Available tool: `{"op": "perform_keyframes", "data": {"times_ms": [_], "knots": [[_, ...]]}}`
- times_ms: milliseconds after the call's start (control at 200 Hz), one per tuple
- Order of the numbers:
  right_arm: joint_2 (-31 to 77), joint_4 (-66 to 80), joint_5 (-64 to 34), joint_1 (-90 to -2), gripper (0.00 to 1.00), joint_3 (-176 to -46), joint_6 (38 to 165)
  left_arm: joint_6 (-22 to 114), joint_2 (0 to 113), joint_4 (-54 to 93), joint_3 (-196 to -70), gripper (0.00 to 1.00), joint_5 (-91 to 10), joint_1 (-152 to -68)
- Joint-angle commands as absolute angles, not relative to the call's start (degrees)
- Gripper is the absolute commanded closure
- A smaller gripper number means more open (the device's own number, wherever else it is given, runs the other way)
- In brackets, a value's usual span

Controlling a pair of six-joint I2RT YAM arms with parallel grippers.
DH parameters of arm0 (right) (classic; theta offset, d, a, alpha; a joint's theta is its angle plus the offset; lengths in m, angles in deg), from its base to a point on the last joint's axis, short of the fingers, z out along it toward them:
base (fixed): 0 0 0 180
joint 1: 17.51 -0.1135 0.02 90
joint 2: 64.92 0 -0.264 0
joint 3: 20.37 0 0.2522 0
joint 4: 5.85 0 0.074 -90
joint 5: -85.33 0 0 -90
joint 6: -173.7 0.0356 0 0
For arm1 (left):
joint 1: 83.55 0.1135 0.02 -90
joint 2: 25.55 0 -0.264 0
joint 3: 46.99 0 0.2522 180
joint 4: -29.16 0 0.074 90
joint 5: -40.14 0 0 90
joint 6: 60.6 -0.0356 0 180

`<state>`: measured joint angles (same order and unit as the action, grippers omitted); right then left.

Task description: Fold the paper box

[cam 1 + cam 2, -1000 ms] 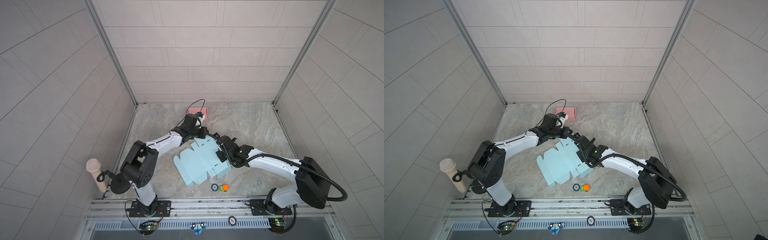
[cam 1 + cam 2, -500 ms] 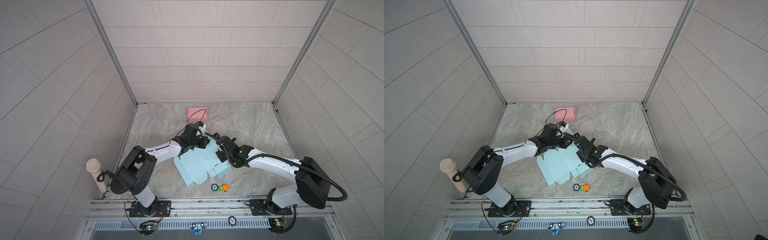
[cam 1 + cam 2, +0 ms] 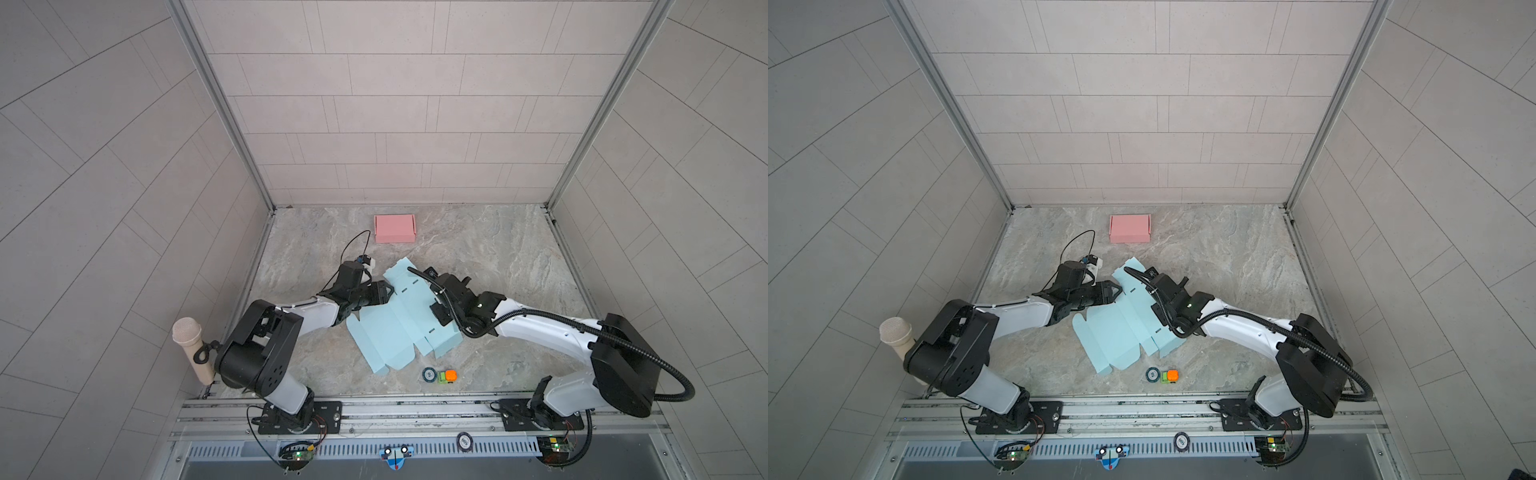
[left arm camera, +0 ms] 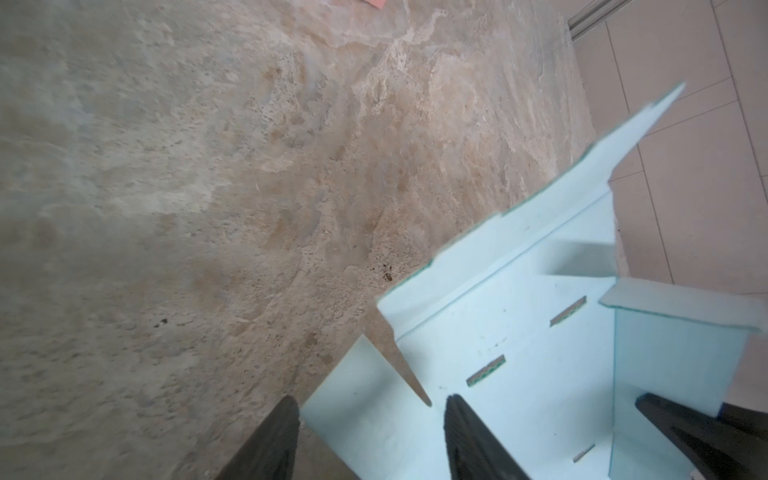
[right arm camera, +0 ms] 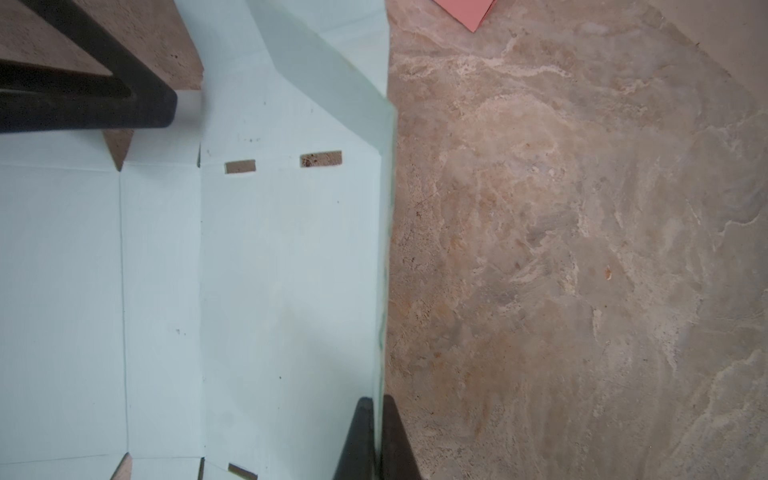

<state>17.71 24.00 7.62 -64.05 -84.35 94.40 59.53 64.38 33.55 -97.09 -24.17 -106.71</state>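
Overhead stereo pair; wrist views near box (image 4: 519, 332)

The paper box (image 3: 395, 332) lies mostly flat at the middle of the table (image 3: 498, 257), between my arms. My left gripper (image 3: 385, 291) straddles a flap at its far left corner, and my right gripper (image 5: 376, 419) pinches the raised flap on its right. Behind it, near the back wall, lies a closed box (image 3: 395, 228). Before it lie a small roll (image 3: 429, 374) and a small block (image 3: 447, 376), side by side.
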Motion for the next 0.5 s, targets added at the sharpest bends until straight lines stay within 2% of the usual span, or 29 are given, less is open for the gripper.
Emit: {"op": "perform_keyframes", "data": {"times_ms": [0,115,190,496], "knots": [[17.8,23.6,9.1,-64.4,1.0,-84.6,93.7,58.6,65.5,36.0,-97.5,0.32,-23.8,-106.6],[17.7,23.6,9.2,-64.4,1.0,-84.6,93.7,58.6,66.1,36.5,-98.0,0.25,-23.2,-106.6],[17.7,23.6,9.2,-64.5,1.0,-84.6,93.7,59.0,66.2,37.0,-98.0,0.25,-22.6,-106.6],[17.7,23.6,9.2,-64.5,1.0,-84.6,93.8,59.2,62.2,36.9,-96.5,0.49,-20.9,-108.1]]}}
